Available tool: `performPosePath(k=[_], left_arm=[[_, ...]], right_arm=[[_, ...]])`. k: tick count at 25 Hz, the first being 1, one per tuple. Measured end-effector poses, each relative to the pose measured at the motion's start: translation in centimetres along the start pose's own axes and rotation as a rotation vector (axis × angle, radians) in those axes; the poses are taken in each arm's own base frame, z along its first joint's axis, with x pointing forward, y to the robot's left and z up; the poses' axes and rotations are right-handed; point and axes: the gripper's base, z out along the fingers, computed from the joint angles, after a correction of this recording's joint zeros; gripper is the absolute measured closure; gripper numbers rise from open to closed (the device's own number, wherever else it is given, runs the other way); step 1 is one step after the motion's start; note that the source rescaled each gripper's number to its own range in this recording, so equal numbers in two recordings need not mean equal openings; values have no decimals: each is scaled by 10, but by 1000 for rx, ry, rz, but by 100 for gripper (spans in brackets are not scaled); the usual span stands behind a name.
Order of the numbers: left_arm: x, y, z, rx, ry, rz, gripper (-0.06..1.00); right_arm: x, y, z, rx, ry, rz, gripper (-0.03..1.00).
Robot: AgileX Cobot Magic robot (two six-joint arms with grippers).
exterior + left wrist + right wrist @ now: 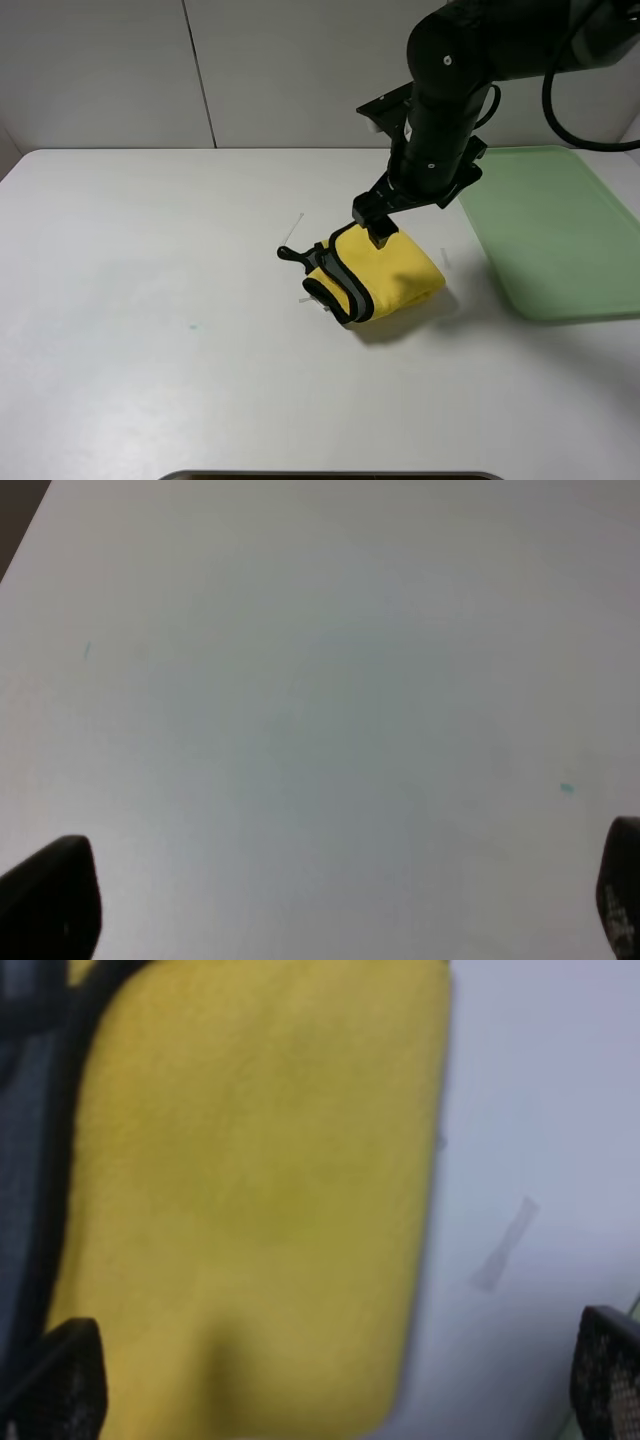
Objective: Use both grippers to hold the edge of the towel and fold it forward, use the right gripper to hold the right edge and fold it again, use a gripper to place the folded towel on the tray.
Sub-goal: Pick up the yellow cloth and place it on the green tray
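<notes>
From the high camera we see the towel (390, 275) folded into a thick yellow bundle on the white table (150, 300). It lies just left of the green tray (555, 230), apart from it. Its black edge (335, 285) and grey reverse show at the near-left end, where a small black loop (290, 255) sticks out. The right gripper (378, 232) hangs over the bundle's far side. The arm's bulk hides most of its jaws, so here we cannot tell whether a finger touches the cloth. The frame cuts off the tray's right side.

In the left wrist view only the fingertips (50, 895) of the left gripper (335, 895) show, at the picture's corners. They are spread wide over bare table.

The right wrist view is blurred. The right gripper's (330, 1380) tips stand wide apart and grip nothing, with the yellow towel (260, 1180) lying beneath them.
</notes>
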Motion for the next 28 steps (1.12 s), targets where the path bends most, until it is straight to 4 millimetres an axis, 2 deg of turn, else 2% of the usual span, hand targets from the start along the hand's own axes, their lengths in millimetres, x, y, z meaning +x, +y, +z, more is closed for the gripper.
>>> performPosePath(k=[5, 8, 14, 24, 28], left_arm=[[0, 0, 0, 0, 0, 0, -6], [0, 0, 0, 0, 0, 0, -6], [0, 0, 0, 0, 0, 0, -6], [0, 0, 0, 0, 0, 0, -6], [0, 0, 0, 0, 0, 0, -6]], right_arm=[[0, -27, 5, -59, -39, -18, -3], [0, -36, 15, -74, -48, -22, -3], [-3, -36, 38, -77, -46, -56, -3], [3, -43, 93, -59, 24, -79, -3], [4, -43, 105, -62, 36, -77, -3]])
